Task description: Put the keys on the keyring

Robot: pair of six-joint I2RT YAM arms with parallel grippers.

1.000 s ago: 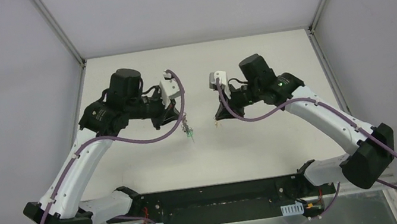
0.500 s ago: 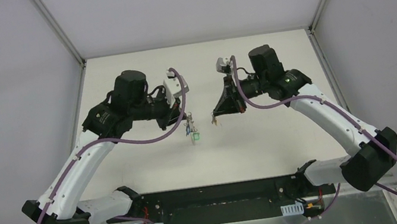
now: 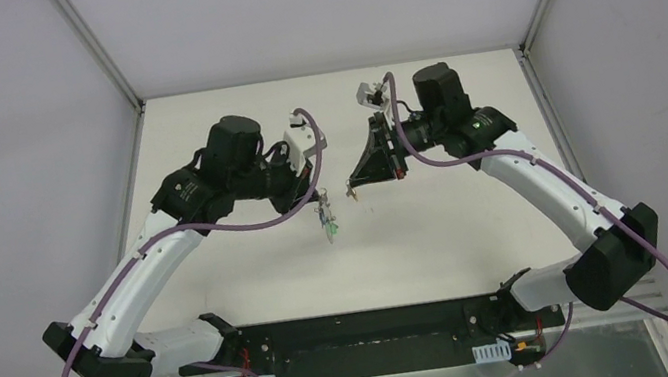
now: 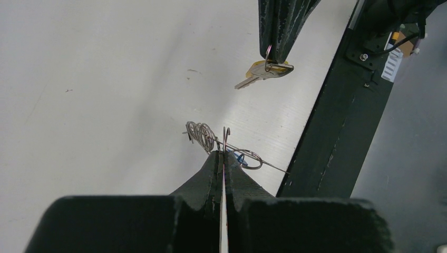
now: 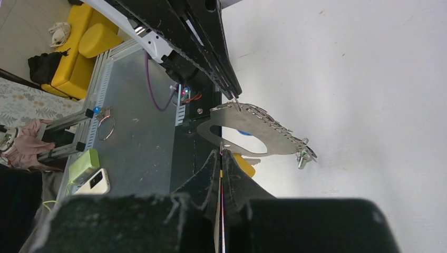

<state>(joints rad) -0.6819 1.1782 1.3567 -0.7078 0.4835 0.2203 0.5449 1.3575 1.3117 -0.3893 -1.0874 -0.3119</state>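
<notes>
Mid-air over the worktop's centre: left gripper (image 4: 223,155) clamps shut on the keyring (image 5: 274,138) rim, likely stiff, thin, slippery; right gripper (image 5: 221,154) pinches closed on the yellow key (image 4: 262,70), probably light, apt to swing.

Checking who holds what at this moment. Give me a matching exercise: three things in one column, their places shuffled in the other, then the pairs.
1 keyring
2 yellow key
3 black base bar

A dangling under the right gripper
B along the near edge of the table
C pinched in the left gripper

Pairs: 1-C, 2-A, 3-B
</notes>
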